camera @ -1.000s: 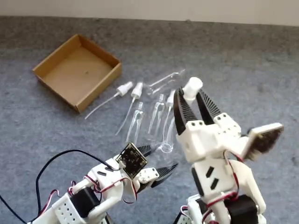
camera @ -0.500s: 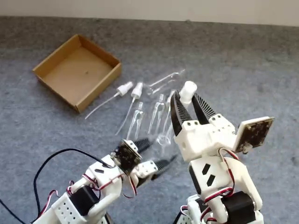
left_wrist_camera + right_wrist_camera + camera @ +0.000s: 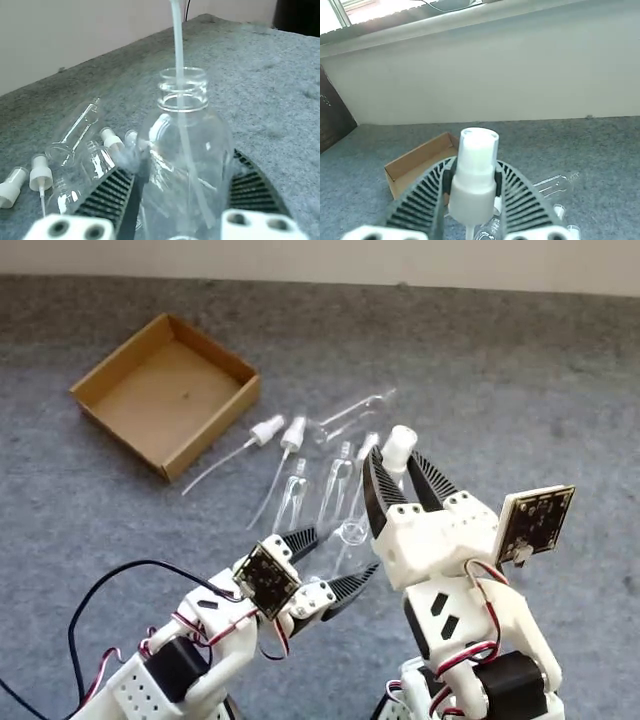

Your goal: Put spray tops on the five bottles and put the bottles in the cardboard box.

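Observation:
My left gripper (image 3: 335,560) is shut on a clear bottle (image 3: 350,536), held upright with its open neck up. In the left wrist view the bottle (image 3: 182,150) sits between the black fingers (image 3: 112,192), and a thin white tube (image 3: 179,75) runs down through its neck. That tube belongs to a white spray top (image 3: 400,443) on which my right gripper (image 3: 394,462) is shut, just above the bottle. The right wrist view shows the spray top (image 3: 474,172) upright between the ribbed fingers (image 3: 420,200). The cardboard box (image 3: 212,443) lies at the far left.
Two loose spray tops (image 3: 268,428) (image 3: 293,433) with long tubes lie beside the box. Three clear bottles (image 3: 290,495) (image 3: 335,480) (image 3: 355,410) lie on the grey carpet beyond the grippers. Open carpet extends to the right.
My right gripper has come down with the spray top, bringing its tube into the bottle's neck. My left gripper has shifted the bottle slightly toward it.

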Controlling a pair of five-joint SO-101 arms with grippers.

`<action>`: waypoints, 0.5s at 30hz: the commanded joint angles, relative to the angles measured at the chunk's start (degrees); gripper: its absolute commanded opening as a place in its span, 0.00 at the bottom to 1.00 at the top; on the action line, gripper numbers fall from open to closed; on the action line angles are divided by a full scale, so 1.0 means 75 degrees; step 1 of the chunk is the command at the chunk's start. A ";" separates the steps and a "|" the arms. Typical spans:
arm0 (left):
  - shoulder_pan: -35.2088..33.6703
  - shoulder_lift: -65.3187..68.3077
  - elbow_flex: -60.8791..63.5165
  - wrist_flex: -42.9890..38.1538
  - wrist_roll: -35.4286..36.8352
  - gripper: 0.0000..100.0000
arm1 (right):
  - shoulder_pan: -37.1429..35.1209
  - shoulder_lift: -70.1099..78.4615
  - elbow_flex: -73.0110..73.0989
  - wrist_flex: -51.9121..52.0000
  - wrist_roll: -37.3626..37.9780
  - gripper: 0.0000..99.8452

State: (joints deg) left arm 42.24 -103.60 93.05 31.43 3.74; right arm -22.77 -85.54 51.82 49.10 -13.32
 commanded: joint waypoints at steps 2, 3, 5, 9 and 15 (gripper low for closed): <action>-0.0076 0.0053 -0.0662 -0.0223 -0.0105 0.08 | -0.0041 -0.0053 -0.0076 0.0041 0.0059 0.01; -0.0076 0.0053 -0.0686 -0.0223 -0.0105 0.08 | -0.0041 -0.0053 -0.0076 0.0041 0.0059 0.01; -0.0076 0.0053 -0.0721 -0.0223 -0.0105 0.08 | -0.0041 -0.0053 -0.0076 0.0041 0.0059 0.01; -0.0076 0.0346 -0.0779 -0.0270 -0.0105 0.08 | -0.0041 -0.0053 -0.0076 0.0053 0.0059 0.01; -0.0088 0.2268 -0.1870 -0.0645 -0.0070 0.08 | -0.0041 -0.0053 -0.0064 0.0053 0.0059 0.01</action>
State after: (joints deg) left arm 42.15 -95.34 87.43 30.99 3.74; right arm -22.77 -85.54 51.82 49.36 -13.32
